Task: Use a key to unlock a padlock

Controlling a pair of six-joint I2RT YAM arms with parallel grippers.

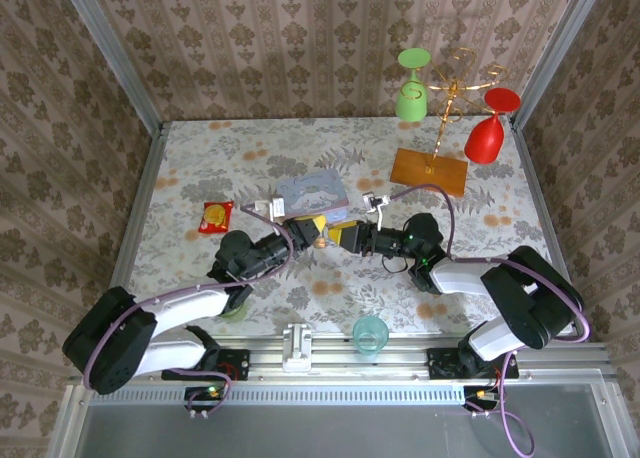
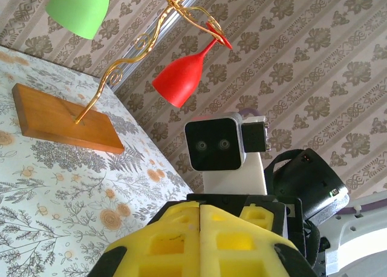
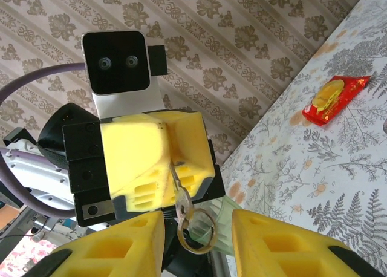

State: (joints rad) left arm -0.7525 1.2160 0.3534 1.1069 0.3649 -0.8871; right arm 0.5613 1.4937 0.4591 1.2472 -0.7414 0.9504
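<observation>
Right wrist view: left gripper (image 3: 171,168) pinched together on the key (image 3: 182,199), which hangs down from its yellow fingers, ring (image 3: 196,236) at the bottom. Right gripper (image 3: 198,224) fingers stand apart, one on either side of the ring.

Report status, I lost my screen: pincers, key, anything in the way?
Left pincer shut on key, ring dangling. Right pincer open, straddling the ring. Blue tin close beyond both.

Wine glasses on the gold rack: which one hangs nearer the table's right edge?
The red wine glass, hanging upside down on the right side of the gold rack; the green wine glass hangs on its left.
</observation>
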